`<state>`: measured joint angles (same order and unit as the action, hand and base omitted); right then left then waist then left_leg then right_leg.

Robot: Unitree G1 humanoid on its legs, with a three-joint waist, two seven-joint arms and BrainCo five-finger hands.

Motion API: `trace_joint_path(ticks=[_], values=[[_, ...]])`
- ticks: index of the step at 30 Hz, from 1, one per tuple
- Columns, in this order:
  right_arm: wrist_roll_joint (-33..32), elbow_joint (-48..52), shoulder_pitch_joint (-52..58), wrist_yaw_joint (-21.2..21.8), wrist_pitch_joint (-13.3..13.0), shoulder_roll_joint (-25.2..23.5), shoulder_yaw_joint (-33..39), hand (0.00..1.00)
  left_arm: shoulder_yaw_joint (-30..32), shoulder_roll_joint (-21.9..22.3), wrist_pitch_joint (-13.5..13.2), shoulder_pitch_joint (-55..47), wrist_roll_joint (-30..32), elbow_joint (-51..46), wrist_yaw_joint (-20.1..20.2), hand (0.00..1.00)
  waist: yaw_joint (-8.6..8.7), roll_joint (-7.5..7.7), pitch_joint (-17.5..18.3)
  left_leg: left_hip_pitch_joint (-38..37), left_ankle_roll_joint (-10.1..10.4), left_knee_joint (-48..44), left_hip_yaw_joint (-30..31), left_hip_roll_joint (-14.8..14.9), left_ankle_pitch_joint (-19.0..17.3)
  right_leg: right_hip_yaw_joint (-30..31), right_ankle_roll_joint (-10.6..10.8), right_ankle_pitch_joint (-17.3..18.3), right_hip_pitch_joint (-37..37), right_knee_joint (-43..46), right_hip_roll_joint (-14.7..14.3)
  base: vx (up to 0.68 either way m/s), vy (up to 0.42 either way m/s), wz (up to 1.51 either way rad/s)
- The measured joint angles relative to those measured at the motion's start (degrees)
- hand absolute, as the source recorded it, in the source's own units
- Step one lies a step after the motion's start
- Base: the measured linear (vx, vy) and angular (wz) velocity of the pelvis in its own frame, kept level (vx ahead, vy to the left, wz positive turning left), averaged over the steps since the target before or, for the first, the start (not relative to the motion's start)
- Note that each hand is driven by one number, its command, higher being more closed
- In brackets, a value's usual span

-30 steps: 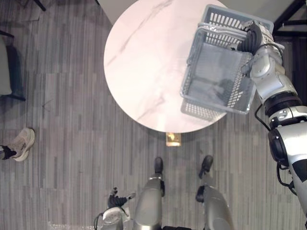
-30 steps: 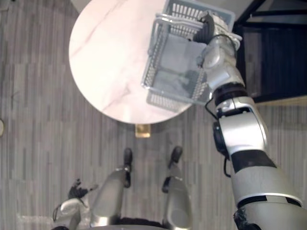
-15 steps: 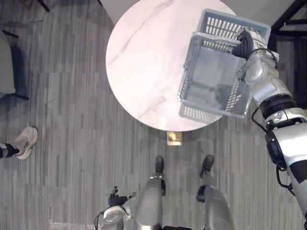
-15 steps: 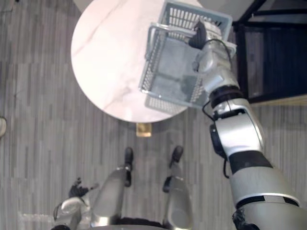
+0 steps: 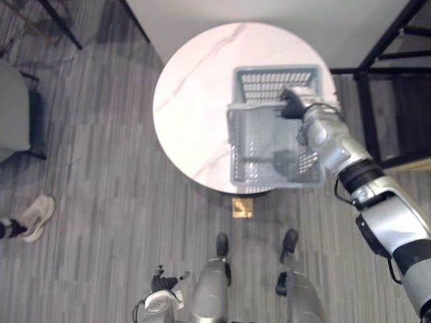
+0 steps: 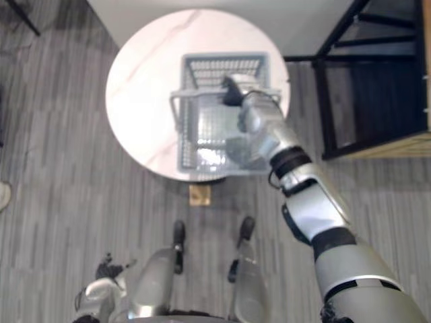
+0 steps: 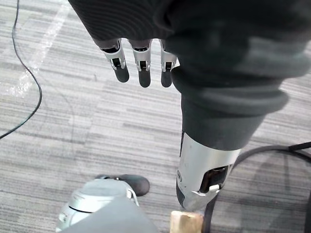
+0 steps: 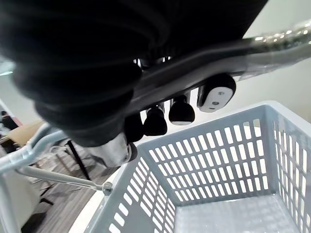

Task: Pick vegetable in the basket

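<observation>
Table [image 5: 195,101], round and marble-look, has the grey basket [image 5: 273,84] over its near edge, possibly resting on it, hard to say. The right hand [image 5: 291,104] is curled round the basket's handle [image 8: 277,48]; the left hand [image 7: 141,63] hangs slack-fingered down low. Basket looks empty, so the vegetable picking's all left.

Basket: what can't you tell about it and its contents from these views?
Basket floor, eye views: the right hand and its arm cover part of it, so anything lying there is hidden.
Basket against the table, eye views: seen from above, resting or lifted cannot be told.
Right wrist view: most of the basket's floor is cut off by the picture's edge.
</observation>
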<state>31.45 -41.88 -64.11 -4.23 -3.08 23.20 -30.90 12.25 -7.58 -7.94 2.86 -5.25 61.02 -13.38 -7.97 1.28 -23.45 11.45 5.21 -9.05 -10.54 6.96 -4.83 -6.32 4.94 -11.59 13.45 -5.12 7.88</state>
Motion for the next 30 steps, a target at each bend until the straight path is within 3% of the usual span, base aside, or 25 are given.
trace_joint_path(ticks=[4, 7, 13, 17, 24, 30], values=[[-1.4, 17.4, 10.0, 2.1, -2.7, 1.6, -1.3, 1.0, 1.6, -0.1, 1.1, -2.2, 2.7, 0.6, 0.2, 0.0, 2.8, 3.13, 5.1, -3.0, 0.8, 1.1, -2.5, 0.9, -0.5, 2.4, 0.0, 0.0, -1.3, -0.7, -1.0, 0.0, -0.026, -0.32], [-4.1, 26.5, 19.5, 3.2, -5.5, 5.5, -2.3, 1.0, 1.6, -0.7, 1.5, -3.1, 4.5, 0.7, 0.6, 0.0, 3.92, 4.22, 8.3, -5.1, 1.0, 2.1, -3.8, 1.2, -0.7, 3.8, 0.0, 0.1, -2.2, -0.8, -1.6, 0.01, -0.019, -0.23], [-5.1, 34.8, 36.4, 7.9, -7.9, 12.9, -2.1, 1.0, 0.9, -1.0, 2.0, -5.4, 8.9, 1.9, 2.6, 0.0, 6.12, 4.32, 11.7, -9.0, 1.5, 5.4, -5.7, 1.2, -0.2, 5.4, 0.1, 0.3, -3.7, -0.8, -2.0, 0.01, -0.012, -0.16], [-5.1, 37.0, 48.1, 8.7, -8.5, 16.4, 1.4, 1.0, -1.2, -1.5, 2.2, -6.4, 10.7, 2.4, 3.2, 0.0, 6.53, 4.14, 13.3, -10.7, 1.8, 5.9, -6.3, 1.5, -0.1, 5.8, 0.2, 0.5, -4.8, -0.8, -2.1, 0.01, -0.007, -0.07], [-5.0, 37.1, 64.4, 9.0, -10.1, 16.7, 9.6, 1.0, -1.9, -1.5, 2.3, -8.4, 12.9, 2.9, 4.4, 0.0, 8.07, 3.49, 16.0, -10.7, 1.8, 6.0, -6.4, 1.5, -0.2, 5.9, 0.6, 0.9, -4.8, -0.9, -1.8, 0.0, -0.003, 0.0], [-2.0, 35.3, 73.4, 8.2, -10.3, 13.9, 18.1, 1.0, -2.3, -1.4, 2.2, -9.8, 12.8, 3.8, 4.8, 0.0, 9.46, 2.86, 17.6, -12.1, 2.0, 6.8, -6.5, 1.1, -0.3, 6.0, 0.7, 1.5, -6.1, -0.9, -1.5, 0.0, -0.002, 0.0]])
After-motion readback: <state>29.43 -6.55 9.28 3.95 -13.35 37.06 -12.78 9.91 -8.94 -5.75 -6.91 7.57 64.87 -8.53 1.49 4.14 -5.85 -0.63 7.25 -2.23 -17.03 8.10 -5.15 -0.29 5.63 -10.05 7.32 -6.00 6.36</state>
